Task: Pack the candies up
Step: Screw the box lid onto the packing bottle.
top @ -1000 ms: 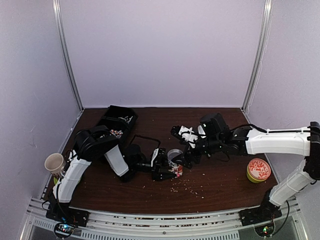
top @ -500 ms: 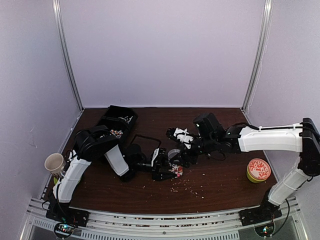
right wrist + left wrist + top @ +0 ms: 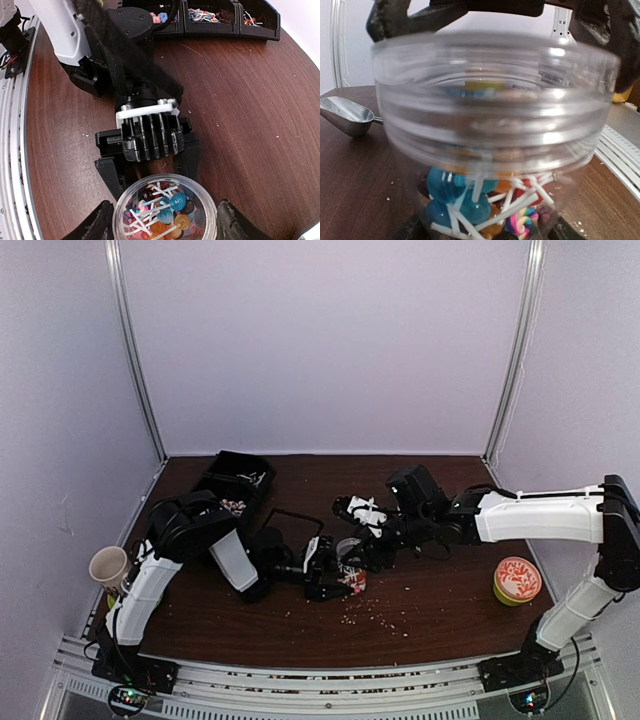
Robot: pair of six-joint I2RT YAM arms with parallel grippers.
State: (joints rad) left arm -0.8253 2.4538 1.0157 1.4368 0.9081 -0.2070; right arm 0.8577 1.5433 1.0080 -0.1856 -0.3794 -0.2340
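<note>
Looking straight down from the right wrist cam, the candies (image 3: 162, 207) are piled in the bottom of a clear plastic jar (image 3: 490, 125). It stands upright, mouth up, so its long axis is vertical. It sits about mid-counter (image 3: 450, 615), a bit closer to the near edge than the far one.

The pile is mostly round blue, orange and dark balls on white sticks, plus one swirly multicoloured piece low down in the left wrist view. The sticks crisscross every which way, so there's no common direction to them. No readable writing on the jar from any angle, just ribbed clear plastic.

The left gripper (image 3: 150, 170) comes in from the left edge side and is clamped on the jar, one black finger on each side of its wall. The right gripper (image 3: 164, 220) hangs over the mouth with its fingers spread apart, one either side of the rim. Can't tell if they actually touch it.

More candies sit in the compartments of a black tray (image 3: 248, 462) in the far-left corner. A metal scoop (image 3: 346, 115) lies on the wood beside the jar. There's a paper cup (image 3: 108, 565) at the left edge and a yellow-green tub (image 3: 517, 580) near the right edge. Its red-and-white lid pattern is too small to read. Pale crumbs (image 3: 378, 612) are scattered toward the near edge.
</note>
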